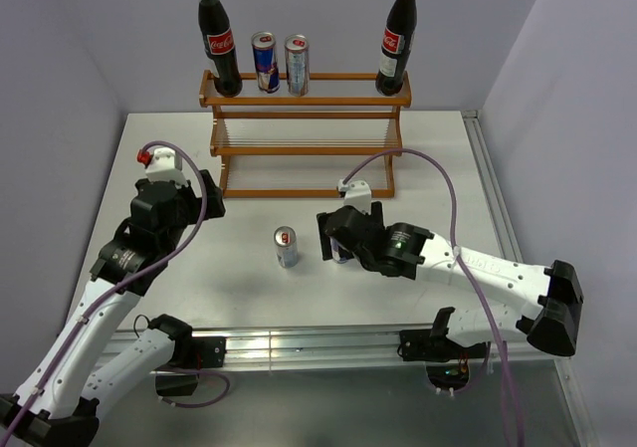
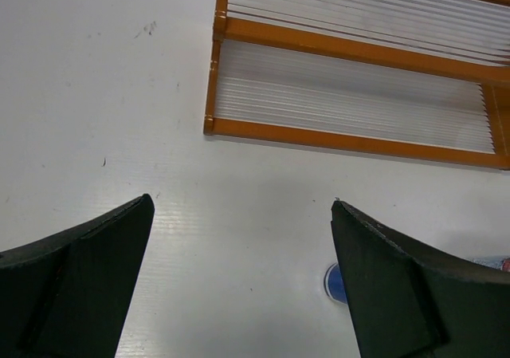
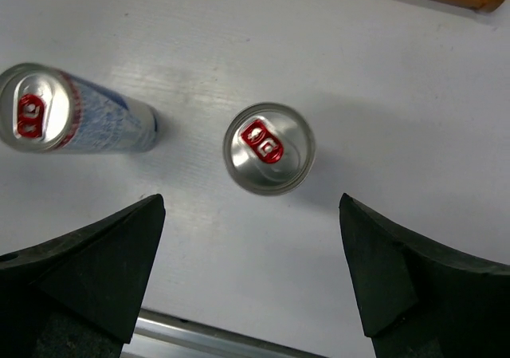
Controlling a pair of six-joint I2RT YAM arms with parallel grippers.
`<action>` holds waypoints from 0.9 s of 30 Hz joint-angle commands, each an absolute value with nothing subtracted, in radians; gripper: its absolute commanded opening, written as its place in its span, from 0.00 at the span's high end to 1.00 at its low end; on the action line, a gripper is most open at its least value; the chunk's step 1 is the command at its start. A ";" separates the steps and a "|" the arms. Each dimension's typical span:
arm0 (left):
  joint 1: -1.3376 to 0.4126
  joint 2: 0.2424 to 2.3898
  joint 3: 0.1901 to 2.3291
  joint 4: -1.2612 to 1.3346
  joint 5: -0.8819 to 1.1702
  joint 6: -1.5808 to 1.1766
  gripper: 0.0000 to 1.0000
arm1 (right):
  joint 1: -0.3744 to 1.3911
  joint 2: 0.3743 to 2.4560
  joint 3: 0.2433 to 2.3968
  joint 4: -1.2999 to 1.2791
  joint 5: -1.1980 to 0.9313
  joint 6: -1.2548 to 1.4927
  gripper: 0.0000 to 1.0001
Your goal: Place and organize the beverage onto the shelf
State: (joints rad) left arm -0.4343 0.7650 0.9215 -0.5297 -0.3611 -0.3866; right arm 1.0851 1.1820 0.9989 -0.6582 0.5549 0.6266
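Observation:
The shelf (image 1: 304, 128) stands at the back of the table. Two cola bottles (image 1: 219, 44) (image 1: 396, 39) stand at the ends of its top tier, with two cans (image 1: 265, 61) (image 1: 298, 64) between them. A third can (image 1: 286, 247) stands on the table; it also shows in the right wrist view (image 3: 60, 119). A fourth can (image 3: 269, 147) stands upright below my right gripper (image 3: 251, 206), which is open above it; in the top view the gripper (image 1: 336, 243) mostly hides this can. My left gripper (image 2: 241, 206) is open and empty over bare table, in front of the shelf's left end (image 2: 351, 95).
The shelf's lower two tiers (image 1: 304, 173) hold nothing. A metal rail (image 1: 318, 342) runs along the table's near edge. Walls close the left, back and right. A blue bit of a can (image 2: 331, 283) shows beside my left gripper's right finger.

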 commanded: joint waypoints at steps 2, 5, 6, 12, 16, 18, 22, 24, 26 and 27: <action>-0.430 0.769 0.920 -0.485 -0.295 -0.377 0.01 | 1.009 1.201 0.997 -0.615 0.516 0.594 0.04; -0.430 0.765 0.911 -0.482 -0.278 -0.373 0.01 | 0.979 1.233 0.996 -0.598 0.499 0.572 0.05; -0.428 0.767 0.913 -0.480 -0.275 -0.371 0.00 | 0.974 1.238 0.993 -0.588 0.491 0.554 0.05; -0.430 0.784 0.911 -0.482 -0.279 -0.370 0.01 | 0.923 1.273 0.979 -0.526 0.456 0.514 0.09; -0.428 0.788 0.913 -0.485 -0.282 -0.368 0.01 | 0.916 1.317 0.982 -0.508 0.452 0.491 0.13; -0.426 0.787 0.913 -0.483 -0.279 -0.368 0.01 | 0.911 1.334 0.988 -0.512 0.446 0.488 0.16; -0.425 0.787 0.911 -0.483 -0.278 -0.370 0.00 | 0.911 1.338 0.977 -0.497 0.416 0.491 0.23; -0.425 0.784 0.911 -0.485 -0.275 -0.371 0.01 | 0.910 1.338 0.971 -0.497 0.414 0.491 0.24; -0.423 0.784 0.911 -0.482 -0.272 -0.370 0.00 | 0.910 1.336 0.966 -0.495 0.410 0.489 0.35; -0.422 0.782 0.913 -0.482 -0.272 -0.370 0.00 | 0.910 1.333 0.965 -0.494 0.408 0.483 0.41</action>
